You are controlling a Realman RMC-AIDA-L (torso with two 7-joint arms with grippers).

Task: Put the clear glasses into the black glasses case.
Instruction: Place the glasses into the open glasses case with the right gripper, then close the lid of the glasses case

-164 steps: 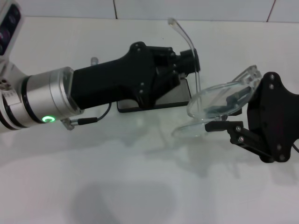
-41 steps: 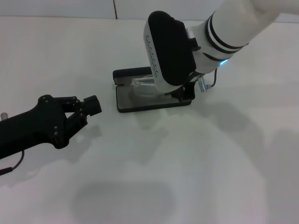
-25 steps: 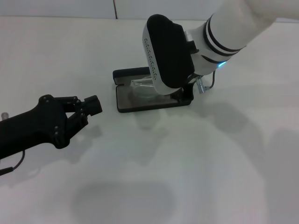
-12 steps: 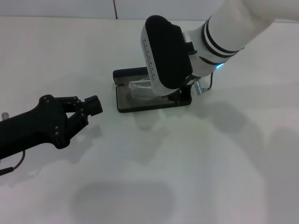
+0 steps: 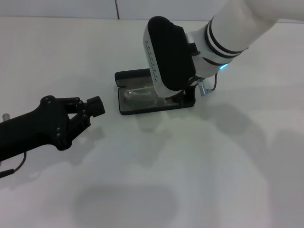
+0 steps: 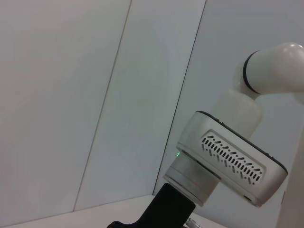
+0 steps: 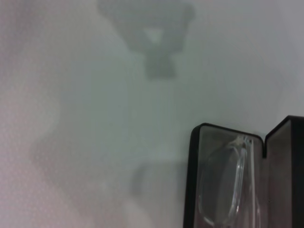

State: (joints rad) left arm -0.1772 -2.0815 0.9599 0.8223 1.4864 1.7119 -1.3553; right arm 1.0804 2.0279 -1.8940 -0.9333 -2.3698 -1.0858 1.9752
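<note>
The clear glasses (image 5: 135,94) lie down inside the black glasses case (image 5: 124,107), resting on the grey lining of the open tray. In the right wrist view one clear lens (image 7: 222,183) shows plainly within the tray's dark rim (image 7: 190,180), with the raised lid (image 7: 285,156) standing just beside it. In the head view the case sits open on the white table (image 5: 199,171), toward the far middle, its lid propped up behind the tray along the far edge. Only the left part of the tray and glasses shows there; the rest is covered by the right arm.

And there is the right arm (image 5: 175,52), reaching in from the upper right, its big white and black wrist housing hanging directly over the case's right half. The right gripper (image 5: 186,96) is tucked beneath that housing at the case; only a bit of black near the tray's right end peeks out, and it cannot be told whether its fingers are apart or closed, or whether they grip the glasses.

Over on the left, the left gripper (image 5: 92,108) hovers high above the table, well apart from the case, pointing toward it. Its black fingers are drawn together and grip nothing. The left wrist view looks across at the right arm's white housing (image 6: 232,161) against a pale panelled wall (image 6: 71,95).
</note>
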